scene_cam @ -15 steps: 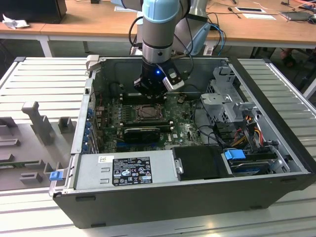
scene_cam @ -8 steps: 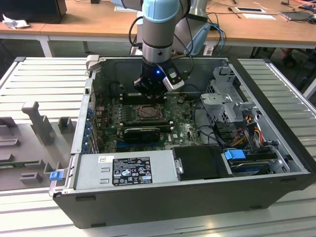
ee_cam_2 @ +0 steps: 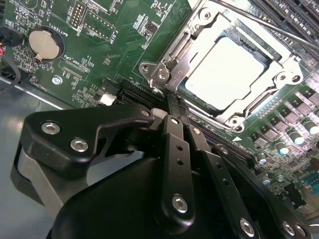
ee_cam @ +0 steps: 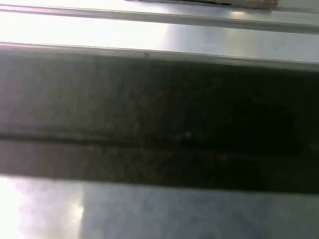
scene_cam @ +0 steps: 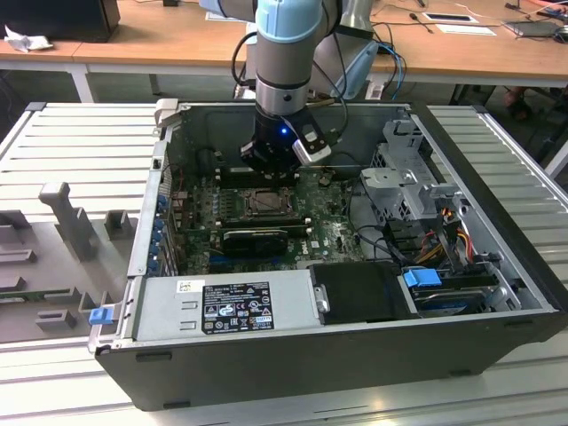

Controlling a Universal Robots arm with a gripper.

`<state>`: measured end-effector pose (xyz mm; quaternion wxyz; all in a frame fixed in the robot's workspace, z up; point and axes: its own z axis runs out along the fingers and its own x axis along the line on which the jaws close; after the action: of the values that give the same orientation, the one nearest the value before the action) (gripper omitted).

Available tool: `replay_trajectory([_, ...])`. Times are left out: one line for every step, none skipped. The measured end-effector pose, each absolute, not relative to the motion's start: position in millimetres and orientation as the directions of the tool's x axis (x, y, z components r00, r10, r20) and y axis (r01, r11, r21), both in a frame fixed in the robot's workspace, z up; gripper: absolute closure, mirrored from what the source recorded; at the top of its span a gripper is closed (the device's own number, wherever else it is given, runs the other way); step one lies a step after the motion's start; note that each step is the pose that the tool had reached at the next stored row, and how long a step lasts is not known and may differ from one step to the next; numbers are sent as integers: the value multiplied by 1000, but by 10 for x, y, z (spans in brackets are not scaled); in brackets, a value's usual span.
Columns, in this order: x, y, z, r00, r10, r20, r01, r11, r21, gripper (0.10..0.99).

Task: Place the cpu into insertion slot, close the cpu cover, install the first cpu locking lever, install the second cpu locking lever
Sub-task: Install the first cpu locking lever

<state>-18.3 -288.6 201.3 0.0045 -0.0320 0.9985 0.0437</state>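
Note:
In the second wrist view the cpu lies flat in the insertion slot, its pale top showing through the window of the cpu cover, which is down over it. A thin metal lever rod runs along the far side of the socket. My gripper is shut, its black fingers pressed together with their tips at the socket's near corner by a silvery lever hook. In the exterior view the gripper hangs just above the insertion slot inside the open computer case.
A black ribbed card lies just in front of the socket. The power supply, a metal drive cage and coloured cables crowd the case. A coin battery sits on the green board. Case walls hem in the arm.

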Motion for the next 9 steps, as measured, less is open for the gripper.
replay_trajectory([-183, -2885, 2012, -998, -63, -12, -64, 994, 89, 980])
replay_trajectory([-183, -2885, 2012, -998, -63, -12, -64, 994, 89, 980])
replay_trajectory([-183, -2885, 2019, -998, -64, -12, -64, 994, 90, 980])
replay_trajectory([-182, -2885, 2043, -998, -64, -12, -64, 994, 90, 980])
replay_trajectory([-182, -2885, 2076, -998, -64, -12, -64, 994, 89, 980])
replay_trajectory([-182, -2885, 2104, -998, -64, -12, -64, 994, 89, 980])
replay_trajectory([-182, -2885, 2136, -998, -64, -12, -64, 994, 88, 980])
replay_trajectory([-182, -2885, 2177, -998, -64, -12, -65, 994, 88, 980])
replay_trajectory([-182, -2885, 2191, -998, -64, -12, -65, 994, 88, 980])
